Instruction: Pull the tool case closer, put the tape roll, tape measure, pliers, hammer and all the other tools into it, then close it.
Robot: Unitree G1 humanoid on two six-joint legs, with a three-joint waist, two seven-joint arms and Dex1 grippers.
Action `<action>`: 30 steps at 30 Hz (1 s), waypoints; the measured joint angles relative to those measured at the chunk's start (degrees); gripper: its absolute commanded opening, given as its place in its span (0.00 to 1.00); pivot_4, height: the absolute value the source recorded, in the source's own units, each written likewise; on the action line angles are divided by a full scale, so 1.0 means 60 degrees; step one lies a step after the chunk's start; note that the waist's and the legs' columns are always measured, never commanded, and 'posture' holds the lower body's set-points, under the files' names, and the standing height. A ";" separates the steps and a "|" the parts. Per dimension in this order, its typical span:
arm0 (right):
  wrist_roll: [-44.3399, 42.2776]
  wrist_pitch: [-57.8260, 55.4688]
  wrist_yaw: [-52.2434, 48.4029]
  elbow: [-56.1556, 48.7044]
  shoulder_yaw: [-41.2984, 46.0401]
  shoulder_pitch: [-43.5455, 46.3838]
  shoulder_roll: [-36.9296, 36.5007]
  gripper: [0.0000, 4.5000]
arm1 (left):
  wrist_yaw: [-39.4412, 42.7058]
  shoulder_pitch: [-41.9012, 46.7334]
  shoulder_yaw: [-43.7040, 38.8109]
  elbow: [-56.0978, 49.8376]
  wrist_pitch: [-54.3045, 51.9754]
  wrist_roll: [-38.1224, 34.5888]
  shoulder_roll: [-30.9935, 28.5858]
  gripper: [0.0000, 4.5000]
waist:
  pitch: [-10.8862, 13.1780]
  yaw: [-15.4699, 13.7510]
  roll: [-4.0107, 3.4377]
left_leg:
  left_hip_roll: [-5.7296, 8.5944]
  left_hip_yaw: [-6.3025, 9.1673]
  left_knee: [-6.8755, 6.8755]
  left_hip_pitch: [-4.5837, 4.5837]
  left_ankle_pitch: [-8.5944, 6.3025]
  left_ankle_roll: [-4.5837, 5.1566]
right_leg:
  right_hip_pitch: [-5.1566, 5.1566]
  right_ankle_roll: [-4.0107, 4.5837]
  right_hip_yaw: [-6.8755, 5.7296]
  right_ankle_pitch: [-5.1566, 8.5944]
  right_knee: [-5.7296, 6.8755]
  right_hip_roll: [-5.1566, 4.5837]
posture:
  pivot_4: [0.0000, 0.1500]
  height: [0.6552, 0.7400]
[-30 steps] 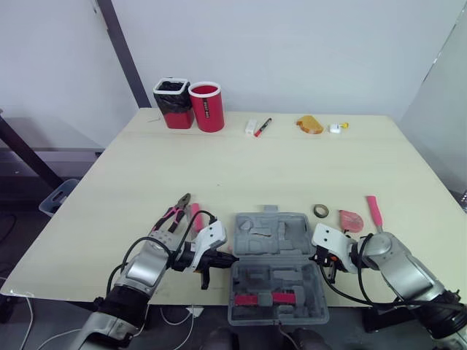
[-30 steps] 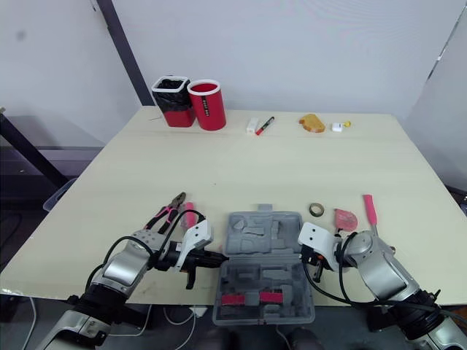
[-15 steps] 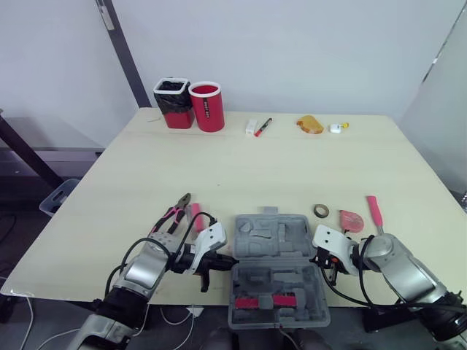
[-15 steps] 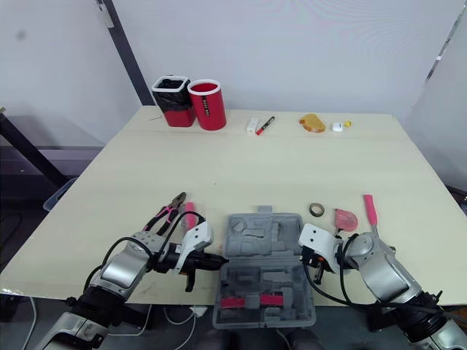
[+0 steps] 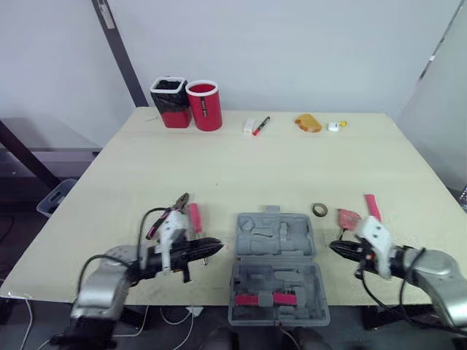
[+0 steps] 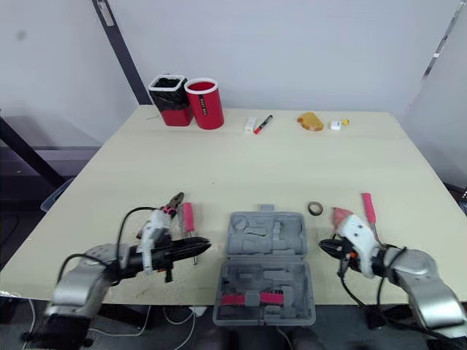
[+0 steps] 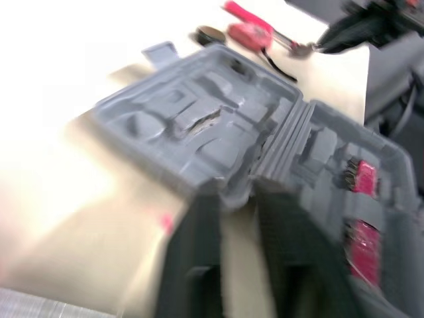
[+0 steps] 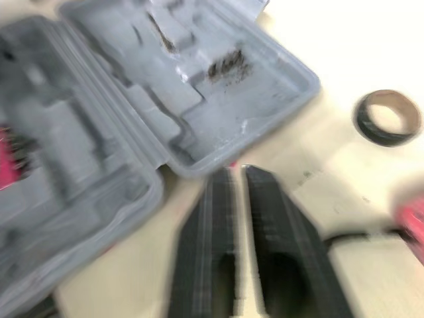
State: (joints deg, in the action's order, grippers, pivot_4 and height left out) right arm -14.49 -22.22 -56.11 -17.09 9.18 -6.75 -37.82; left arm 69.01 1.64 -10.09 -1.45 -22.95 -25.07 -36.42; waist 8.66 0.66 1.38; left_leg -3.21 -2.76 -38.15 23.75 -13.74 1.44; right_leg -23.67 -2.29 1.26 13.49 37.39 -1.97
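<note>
The grey tool case (image 5: 276, 266) lies open near the table's front edge, with two red pieces (image 5: 266, 299) in its near half. My left gripper (image 5: 211, 247) hovers just left of the case, its fingers (image 7: 192, 258) a small gap apart and holding nothing. My right gripper (image 5: 336, 248) sits just right of the case, fingers (image 8: 215, 238) slightly apart and holding nothing. Pliers (image 5: 166, 216) and a pink-handled tool (image 5: 194, 217) lie behind the left gripper. The tape roll (image 5: 320, 210), red tape measure (image 5: 349, 218) and a pink-handled tool (image 5: 373, 206) lie behind the right gripper.
At the table's far edge stand a black-and-red cup (image 5: 169, 102) and a red cup (image 5: 206, 106). Along that edge lie a white block (image 5: 250, 126), a marker (image 5: 263, 125), an orange object (image 5: 309, 123) and a small white piece (image 5: 335, 126).
Both grippers have let go of the case's sides and drawn back outward, left arm to the left, right arm to the right. The case stays where it was.
</note>
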 measured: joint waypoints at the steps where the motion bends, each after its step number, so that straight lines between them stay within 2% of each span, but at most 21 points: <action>1: -0.0339 0.0305 -0.0203 -0.0109 0.0512 -0.0446 -0.0028 0.48 | -0.0003 -0.0306 -0.0336 -0.0018 0.0125 -0.0152 -0.0110 0.60 | -0.0003 -0.0019 -0.0005 | -0.0001 0.0001 0.0000 -0.0006 -0.0001 -0.0001 | 0.0004 -0.0008 0.0000 0.0008 0.0000 -0.0006 | 1.00 1.00; 2: -0.0494 0.0451 -0.0324 -0.0126 0.0831 -0.0791 -0.0085 0.59 | -0.0005 -0.0571 -0.0581 0.0014 0.0176 -0.0208 -0.0228 0.70 | -0.0003 -0.0019 -0.0005 | -0.0004 0.0000 0.0001 -0.0010 -0.0001 -0.0001 | 0.0007 -0.0013 0.0000 0.0014 -0.0002 -0.0007 | 1.00 1.00; 4: -0.0893 0.0747 -0.0606 -0.0117 0.1775 -0.1649 -0.0282 0.86 | 0.0007 -0.1214 -0.1175 0.0216 0.0373 -0.0311 -0.0515 0.95 | -0.0001 -0.0017 -0.0008 | -0.0014 -0.0005 0.0000 -0.0010 -0.0001 -0.0002 | 0.0002 -0.0015 0.0000 0.0019 -0.0005 -0.0020 | 1.00 1.00; 5: -0.1150 0.0889 -0.0758 -0.0129 0.2347 -0.2031 -0.0334 0.99 | 0.0042 -0.1494 -0.1407 0.0286 0.0496 -0.0364 -0.0616 1.00 | -0.0002 -0.0018 -0.0008 | -0.0016 -0.0005 -0.0001 -0.0010 -0.0001 -0.0002 | 0.0002 -0.0016 -0.0001 0.0020 -0.0007 -0.0026 | 1.00 1.00; 12: -0.1878 0.1033 -0.1160 -0.0129 0.4242 -0.3584 -0.0523 0.99 | 0.0180 -0.2399 -0.2378 0.0808 0.1014 -0.0466 -0.0919 1.00 | -0.0003 -0.0033 -0.0015 | -0.0015 -0.0003 0.0056 -0.0010 -0.0003 -0.0005 | -0.0002 0.0007 -0.0022 0.0013 -0.0068 -0.0102 | 1.00 1.00; 19: -0.2206 0.0177 -0.0532 -0.0699 0.4122 -0.3162 -0.0915 0.99 | -0.0161 -0.2128 -0.2290 0.0025 0.0603 -0.0972 -0.0855 1.00 | -0.0004 -0.0028 -0.0014 | -0.0012 -0.0002 0.0056 -0.0010 -0.0003 -0.0006 | -0.0002 0.0015 -0.0043 0.0007 -0.0073 -0.0136 | 1.00 1.00; 25: -0.2435 -0.1300 0.0297 -0.1516 0.3022 -0.1448 -0.1829 0.99 | -0.0857 -0.1520 -0.1969 -0.1002 0.0415 -0.1128 -0.0626 1.00 | -0.0006 -0.0025 -0.0017 | 0.0002 -0.0007 0.0074 -0.0007 -0.0001 -0.0002 | 0.0002 0.0019 -0.0044 0.0005 -0.0077 -0.0087 | 1.00 1.00; 28: -0.2110 -0.2148 0.0320 -0.1294 0.1245 0.0768 -0.2818 0.99 | -0.0949 -0.0833 -0.1648 -0.1316 0.0508 -0.1485 -0.0004 1.00 | 0.0008 0.0024 -0.0032 | 0.0007 -0.0026 0.0069 -0.0009 0.0003 0.0003 | -0.0005 0.0015 -0.0024 -0.0001 -0.0080 -0.0085 | 1.00 1.00; 29: -0.1556 -0.2648 0.0209 -0.0768 -0.0275 0.2713 -0.3069 0.99 | -0.0810 -0.0556 -0.1425 -0.1567 0.0352 -0.1880 0.0031 1.00 | 0.0002 0.0059 -0.0010 | 0.0010 -0.0025 0.0059 -0.0020 0.0002 0.0002 | 0.0004 0.0016 -0.0026 -0.0001 -0.0078 -0.0064 | 1.00 1.00; 30: -0.1426 -0.2714 0.0194 -0.0660 -0.0527 0.3064 -0.3094 0.99 | -0.0778 -0.0390 -0.1321 -0.1600 0.0306 -0.1944 0.0034 1.00 | 0.0006 0.0049 -0.0012 | 0.0010 -0.0023 0.0053 -0.0009 0.0002 0.0002 | -0.0001 0.0023 -0.0025 -0.0005 -0.0080 -0.0051 | 1.00 1.00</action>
State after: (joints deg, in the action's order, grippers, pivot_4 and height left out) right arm -23.05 -38.51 -54.94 -21.04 6.02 11.64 -56.38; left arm 64.34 -0.70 -18.01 -11.05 -21.12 -36.73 -36.22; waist 8.70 0.95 1.31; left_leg -3.16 -2.90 -37.83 23.69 -13.72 1.45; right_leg -23.68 -2.15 1.11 13.46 36.91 -2.27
